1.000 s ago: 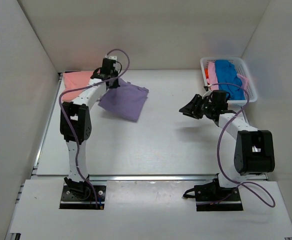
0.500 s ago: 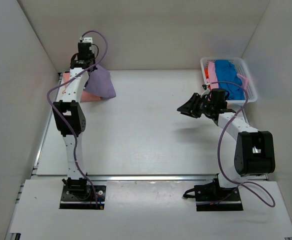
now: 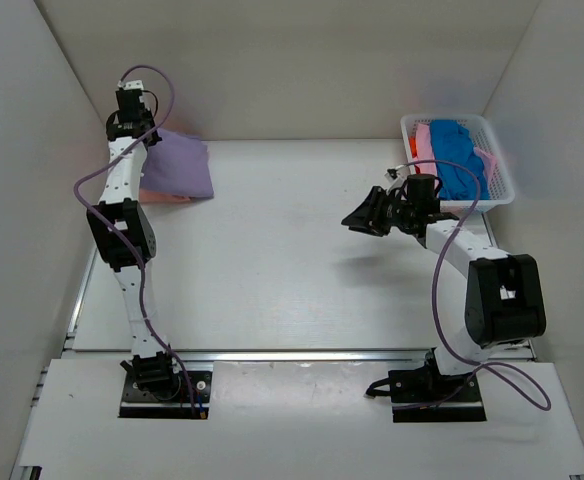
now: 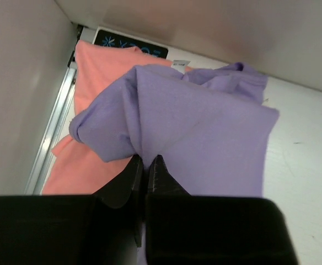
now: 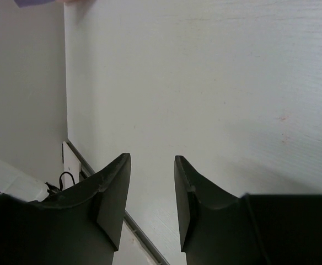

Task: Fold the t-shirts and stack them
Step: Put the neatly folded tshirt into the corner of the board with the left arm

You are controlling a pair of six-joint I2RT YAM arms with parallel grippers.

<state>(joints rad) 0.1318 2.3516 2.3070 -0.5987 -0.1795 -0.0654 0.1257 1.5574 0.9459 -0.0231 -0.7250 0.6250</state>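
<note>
The left tool (image 4: 145, 165) carried the lavender t-shirt (image 3: 178, 165) (folded) onto the salmon t-shirt (image 4: 95, 72).

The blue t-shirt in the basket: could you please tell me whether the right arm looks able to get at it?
Probably yes. The blue t-shirt lies on top in the basket, uncovered, beside the right arm. The right tool is open and empty, though it points away, so it must turn first.

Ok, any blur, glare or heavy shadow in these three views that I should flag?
Top view: soft, even light, only a faint shadow on the table under the right arm, no blur. Left wrist view: purple shirt sharp, left pincer almost black, little detail. Right wrist view: table bright, nearly washed out; right pincer a dark silhouette.
</note>
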